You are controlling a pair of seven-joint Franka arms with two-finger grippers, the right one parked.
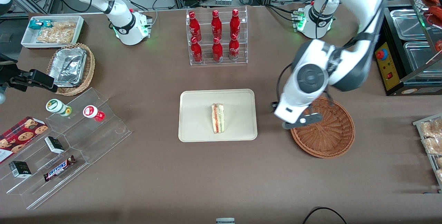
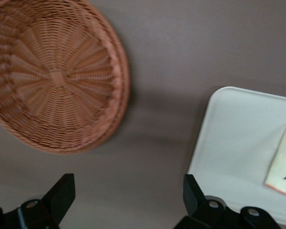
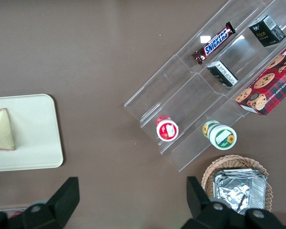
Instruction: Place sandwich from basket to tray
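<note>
Wicker of a reddish brown fills much of our left wrist view: the basket (image 2: 57,76) lies bare inside, nothing in it, with brown desk (image 2: 181,47) between it and the rounded corner of the tray (image 2: 238,138). That view also shows our hand (image 2: 128,195) with its two dark fingers (image 2: 62,191) spread wide apart and nothing between them, which the front view cannot tell us, since there the white wrist covers the fingers. From the front we see the hand (image 1: 302,120) hanging above the basket's (image 1: 328,132) rim on the side toward the tray. The sandwich (image 1: 218,118) lies on the cream tray (image 1: 193,113), well apart from the basket, its red and green filling edge showing. The right wrist view shows the same wedge (image 3: 1,130) from its white bread face. Nearest the front camera a clear stepped stand (image 1: 69,155) holds a Snickers bar (image 1: 59,168) and two small cups. Farther off, a clear rack (image 1: 217,37) carries six red bottles.
</note>
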